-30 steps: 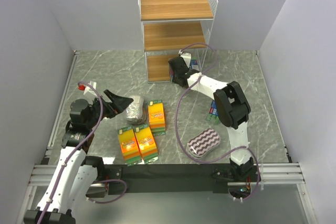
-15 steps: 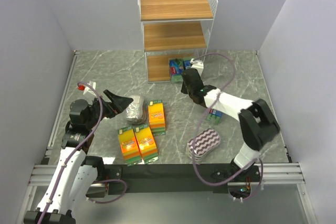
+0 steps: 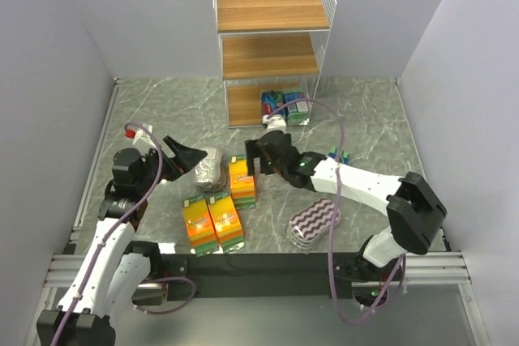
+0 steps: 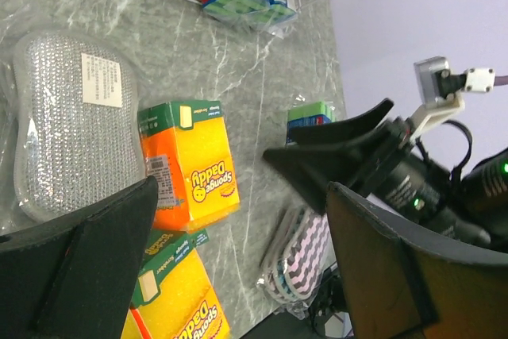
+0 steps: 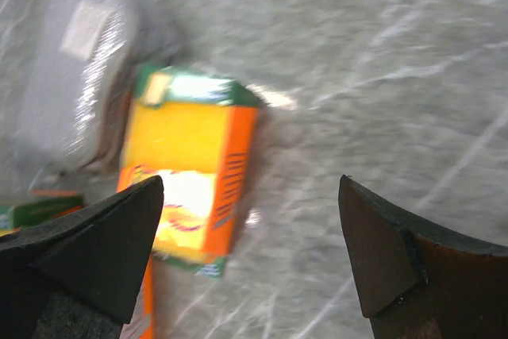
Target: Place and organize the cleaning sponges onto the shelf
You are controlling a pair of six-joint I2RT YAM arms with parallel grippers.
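Pack in reach: an orange-yellow pack (image 3: 242, 180) lies flat near the middle of the bench, just beside the silvery-grey pack (image 3: 209, 168) on its left.
Handling: it is judged light, a glossy printed sleeve over soft sponge, so some give and some slip are to be expected. Hold is best taken across the narrow width, on the two long sides, with a modest squeeze.
Silvery-grey pack: the clear wrap is judged slippery and loose. It would be better taken across its narrower middle.
Right tool (image 3: 259, 155): it is held just above the far right corner of the orange-yellow pack, with the jaws spread wide and nothing between them. No contact can be made out. In the wrist view the pack is seen low and toward the left finger, so the tool is not centred over it.
Left tool (image 3: 185, 155): its jaws are apart and empty, just left of the silvery-grey pack.
Other packs: two orange-yellow packs (image 3: 212, 221) lie toward the near edge, and the purple-white pack (image 3: 314, 220) lies near the edge to their right.
Shelf (image 3: 268, 56): it stands at the middle of the far edge. Blue-green packs (image 3: 284, 107) are on the bottom tier, and the upper tiers are bare.
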